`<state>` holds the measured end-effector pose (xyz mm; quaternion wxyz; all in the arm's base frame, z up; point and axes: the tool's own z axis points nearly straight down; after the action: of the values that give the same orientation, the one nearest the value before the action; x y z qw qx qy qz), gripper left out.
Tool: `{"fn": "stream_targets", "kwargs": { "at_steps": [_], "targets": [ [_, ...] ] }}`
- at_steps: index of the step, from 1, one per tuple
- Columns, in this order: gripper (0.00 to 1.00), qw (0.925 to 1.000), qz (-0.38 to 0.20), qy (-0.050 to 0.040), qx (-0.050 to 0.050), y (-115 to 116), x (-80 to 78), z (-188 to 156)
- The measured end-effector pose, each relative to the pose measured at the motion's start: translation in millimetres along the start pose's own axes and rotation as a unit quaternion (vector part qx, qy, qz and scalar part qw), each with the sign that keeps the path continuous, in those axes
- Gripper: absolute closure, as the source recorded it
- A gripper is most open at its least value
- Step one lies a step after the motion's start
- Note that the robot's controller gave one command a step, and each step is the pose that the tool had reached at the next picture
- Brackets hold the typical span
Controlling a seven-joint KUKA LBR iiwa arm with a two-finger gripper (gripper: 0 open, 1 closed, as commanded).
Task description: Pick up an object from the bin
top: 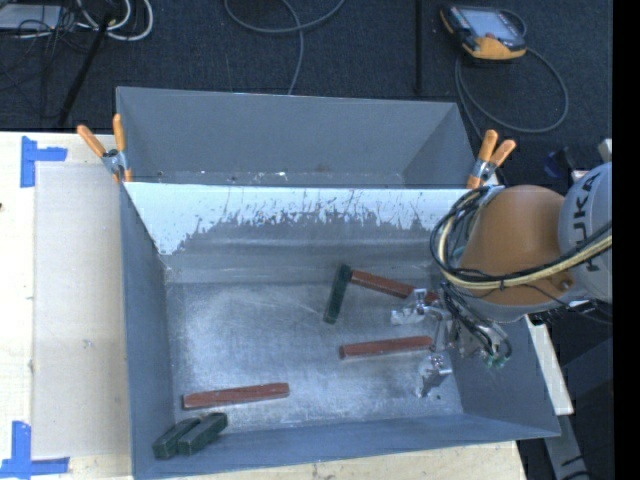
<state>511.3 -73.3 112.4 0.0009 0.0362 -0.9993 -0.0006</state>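
My gripper (423, 346) is low at the right side of the bin, open, with one metal fingertip (407, 315) up-view and the other (435, 376) down-view. A reddish-brown flat stick (380, 348) lies on the bin floor, and its right end reaches into the gap between the fingers. Just above it lies another reddish-brown stick, with a dark green block touching its left end (381, 285); its right end is close to the upper fingertip.
A third reddish-brown stick (236, 396) lies near the front left of the floor. Dark green blocks (190, 435) sit in the front left corner. The arm's orange cover and cables hang over the bin's right wall.
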Motion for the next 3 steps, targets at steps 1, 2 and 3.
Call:
{"fn": "stream_targets", "kwargs": {
  "at_steps": [1,2,3],
  "targets": [
    [0.0,0.9997,-0.024,-0.0024,0.001,-28.0,-38.9,39.5],
    [1.0,0.9999,0.001,-0.0146,0.002,-35.6,-45.6,37.0],
    [1.0,0.9999,0.004,-0.0126,0.002,-35.5,-41.9,36.7]
  ]
}}
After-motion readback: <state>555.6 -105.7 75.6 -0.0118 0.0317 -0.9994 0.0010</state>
